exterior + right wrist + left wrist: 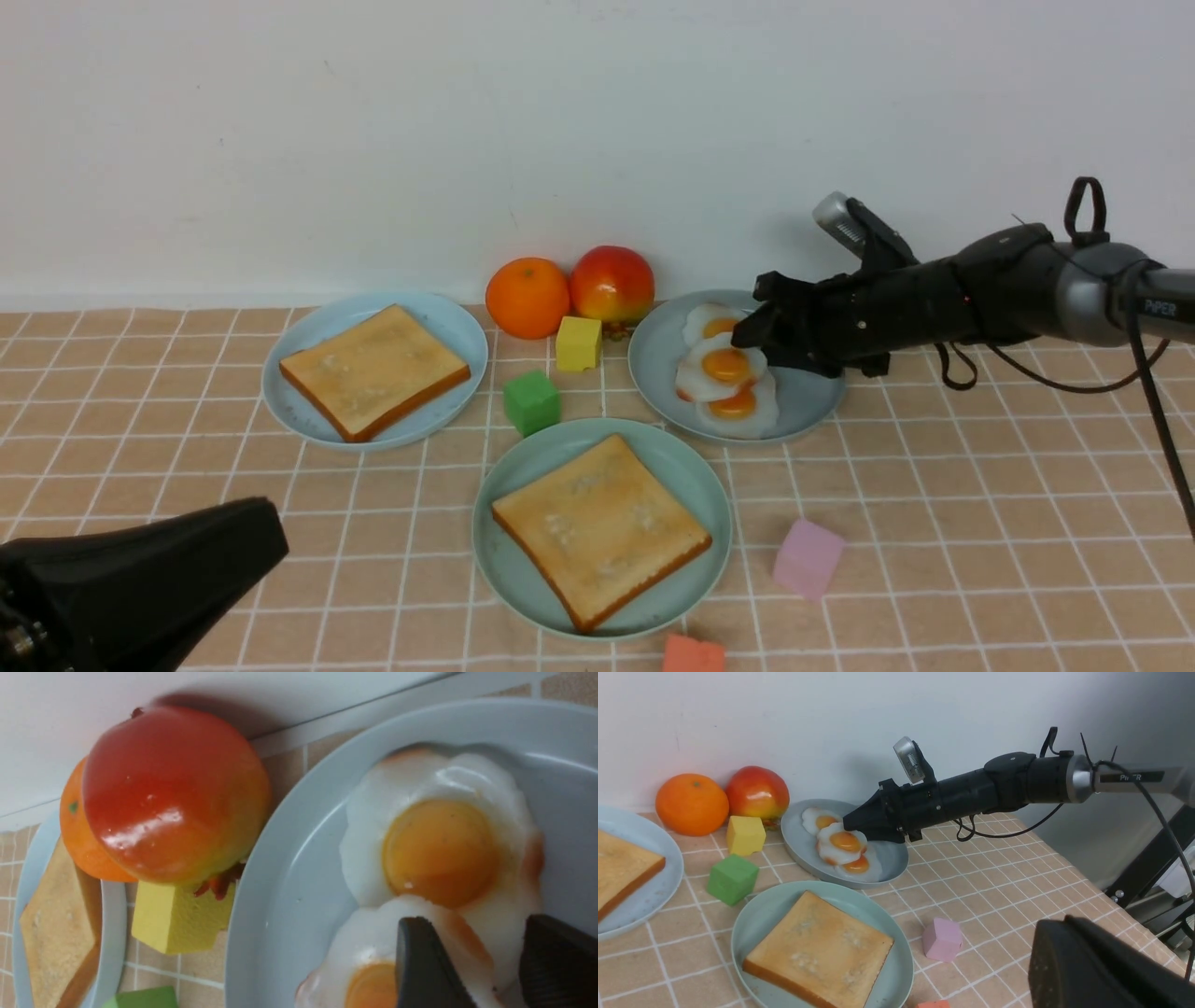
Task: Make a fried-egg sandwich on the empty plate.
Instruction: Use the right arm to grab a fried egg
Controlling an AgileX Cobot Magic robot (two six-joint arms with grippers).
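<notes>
Left tool (pixel 266 537) closed on nothing. Right tool (pixel 754 338) jaws parted, straddling edge of white toy fried egg with orange yolk (pixel 724 366), lying at tool's 8 o'clock.

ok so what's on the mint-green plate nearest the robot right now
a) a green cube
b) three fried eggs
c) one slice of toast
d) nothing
c: a single toast slice lies flat on the mint-green plate, while the fried eggs sit on the grey-blue plate behind it.
</notes>
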